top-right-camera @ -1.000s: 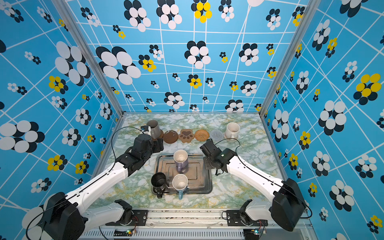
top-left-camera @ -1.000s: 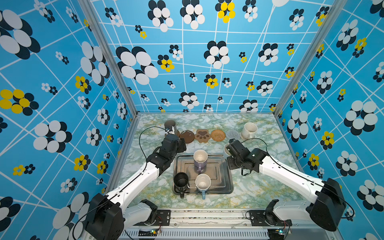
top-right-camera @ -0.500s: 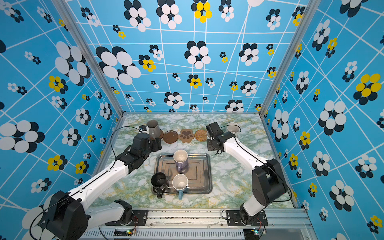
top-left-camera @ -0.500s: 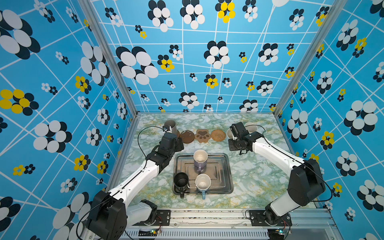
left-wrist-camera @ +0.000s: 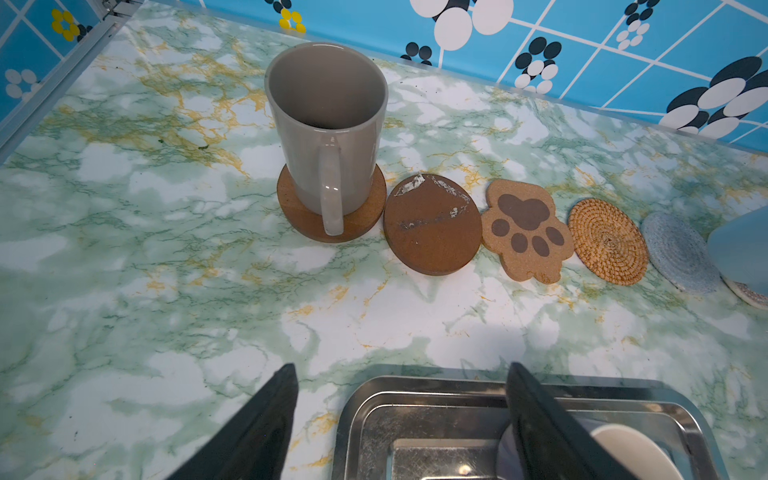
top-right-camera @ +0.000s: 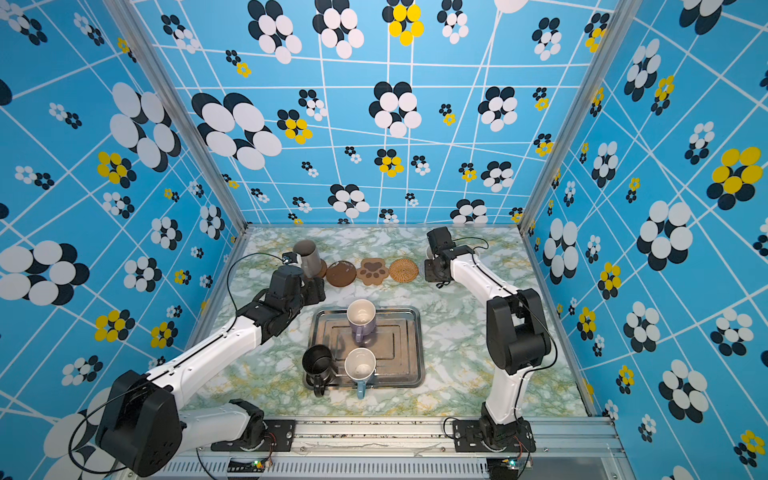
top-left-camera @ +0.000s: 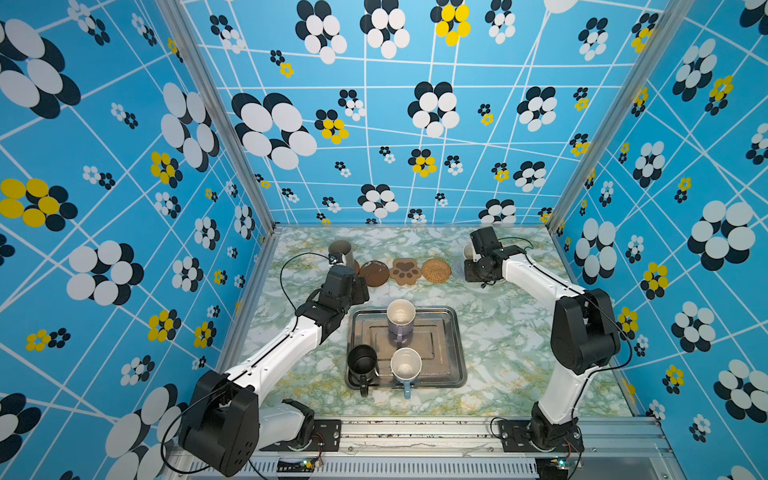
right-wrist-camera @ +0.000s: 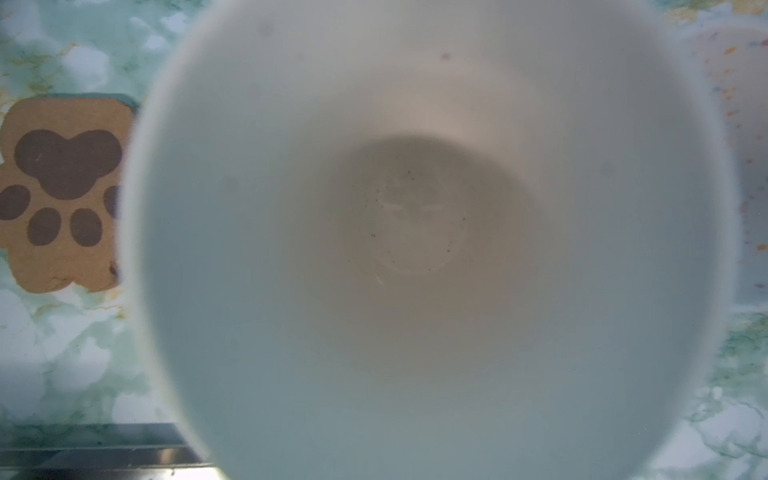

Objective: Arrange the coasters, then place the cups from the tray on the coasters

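Firstly, the count. You have six coasters in one row along the far side of the table [top-left-camera: 498,332]. From the left they are a brown disc [left-wrist-camera: 299,216], a second brown disc [left-wrist-camera: 432,224], the paw-print coaster [left-wrist-camera: 525,230], the rattan coaster [left-wrist-camera: 607,242] and a pale coaster [left-wrist-camera: 677,253]. Of the sixth coaster [left-wrist-camera: 748,296] only an edge shows.

You have six cups. The grey cup [left-wrist-camera: 324,124] stands upright on the leftmost brown disc. The lavender mug [top-left-camera: 400,322], black mug [top-left-camera: 362,361] and light blue mug [top-left-camera: 406,368] stand on the tray [top-left-camera: 440,349], near the middle of the table. The cream-white mug [top-left-camera: 468,250] is at the far right, mostly hidden behind the right arm [top-left-camera: 536,282]. A second light blue mug [right-wrist-camera: 415,249] is at your right gripper [top-left-camera: 473,274], over the right end of the row. Whether it touches a coaster cannot be told.

Your right gripper's jaws are drawn narrow on that mug, and its fingers are hidden. Your left gripper [left-wrist-camera: 402,374] hangs between the tray's far left corner and the row, jaws spread wide, holding nothing.
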Motion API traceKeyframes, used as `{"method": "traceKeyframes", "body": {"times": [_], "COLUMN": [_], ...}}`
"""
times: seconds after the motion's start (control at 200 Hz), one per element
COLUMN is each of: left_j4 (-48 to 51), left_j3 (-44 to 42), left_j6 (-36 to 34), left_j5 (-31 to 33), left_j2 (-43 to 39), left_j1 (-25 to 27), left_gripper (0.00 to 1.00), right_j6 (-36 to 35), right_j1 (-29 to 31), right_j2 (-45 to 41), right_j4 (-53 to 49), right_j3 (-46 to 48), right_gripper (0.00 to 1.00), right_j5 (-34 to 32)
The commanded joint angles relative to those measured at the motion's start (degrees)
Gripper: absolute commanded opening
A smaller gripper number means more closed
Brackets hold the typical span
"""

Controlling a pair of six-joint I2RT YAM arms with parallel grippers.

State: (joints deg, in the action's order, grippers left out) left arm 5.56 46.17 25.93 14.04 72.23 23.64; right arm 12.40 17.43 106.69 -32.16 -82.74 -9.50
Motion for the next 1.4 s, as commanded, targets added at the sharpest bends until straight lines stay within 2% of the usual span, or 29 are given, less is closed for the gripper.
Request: {"method": "traceKeyframes", "body": {"times": [0.0,0.31,1.4], "left_j4": [-0.73,-0.46,-0.05], "left_j3": [1.89,2.16,2.43], "left_j6": [-0.36,-0.36,-0.37], "left_j5": [-0.77,-0.85,-1.21], "left_j2": [0.53,0.72,1.16], "left_j1": [-0.52,-0.52,-0.48], "left_gripper": [0.80,0.80,0.80], "right_j6": [-1.32,-1.69,-1.27], "right_j1": [-0.01,-0.64,-1.00], "right_j2": [1.96,7.28,5.45], "right_j4": [2.81,1.13,-0.23], "right_j3": [-5.16,-10.73,-5.79], "right_gripper": [0.00,0.00,0.00], "right_j5": [0.40,0.70,0.80]}}
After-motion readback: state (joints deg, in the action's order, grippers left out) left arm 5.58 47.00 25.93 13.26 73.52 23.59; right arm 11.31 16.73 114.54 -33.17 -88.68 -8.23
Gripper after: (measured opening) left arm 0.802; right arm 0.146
